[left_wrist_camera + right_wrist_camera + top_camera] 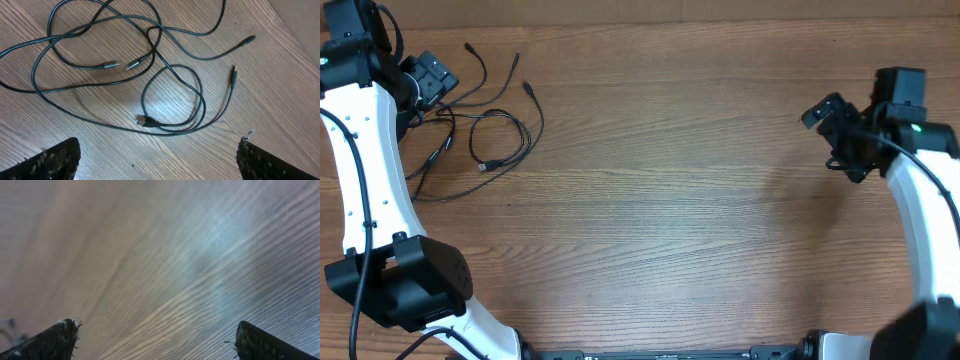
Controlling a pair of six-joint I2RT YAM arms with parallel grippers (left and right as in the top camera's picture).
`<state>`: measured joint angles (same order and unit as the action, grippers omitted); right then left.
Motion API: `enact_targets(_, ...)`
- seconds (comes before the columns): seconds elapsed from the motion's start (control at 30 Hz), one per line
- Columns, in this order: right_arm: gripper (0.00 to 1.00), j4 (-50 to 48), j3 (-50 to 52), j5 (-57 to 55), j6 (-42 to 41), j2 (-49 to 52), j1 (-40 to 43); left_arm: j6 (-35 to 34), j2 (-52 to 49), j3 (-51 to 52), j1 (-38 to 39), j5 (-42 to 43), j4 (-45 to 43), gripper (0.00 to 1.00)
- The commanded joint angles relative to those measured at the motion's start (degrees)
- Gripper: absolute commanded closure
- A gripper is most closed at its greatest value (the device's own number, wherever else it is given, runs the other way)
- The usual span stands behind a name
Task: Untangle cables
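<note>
The cables (pixel 495 125) are thin black cords in loose crossing loops at the table's far left. In the left wrist view the cables (pixel 165 90) spread across the wood, with small plug ends lying apart and one loop ending in a plug at the middle. My left gripper (pixel 430 80) hovers over the left part of the cables; its fingers (pixel 157 160) are wide open and empty, well above the cables. My right gripper (pixel 835 130) is at the far right, open and empty (pixel 155 340), above bare wood far from the cables.
The wooden table (pixel 680 200) fills the view. The white left arm (pixel 370 170) runs down the left side, with its own thicker black cable alongside. The white right arm (pixel 930 210) runs down the right edge.
</note>
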<state>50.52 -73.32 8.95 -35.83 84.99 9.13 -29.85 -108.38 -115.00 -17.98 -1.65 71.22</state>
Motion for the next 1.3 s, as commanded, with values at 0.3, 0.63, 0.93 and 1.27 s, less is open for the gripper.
enact_targets(0.3,0.00,-0.24,-0.17,-0.55,-0.15,-24.63,0.22,0.92,-0.09,-0.17,0.66,0.66,0.13,0.00)
enact_targets(0.63,0.00,-0.22,-0.17,-0.52,-0.15,-37.16,0.26,0.92,-0.09,-0.17,0.66,0.63,0.13,0.00)
enact_targets(0.93,0.00,3.08,-0.13,-0.57,0.24,-41.70,-0.74,0.92,-0.09,-0.17,0.66,0.66,0.13,0.01)
enact_targets(1.27,0.00,13.75,-0.11,-3.80,0.24,-52.72,-10.10,0.92,-0.09,-0.17,0.66,0.66,0.13,0.00)
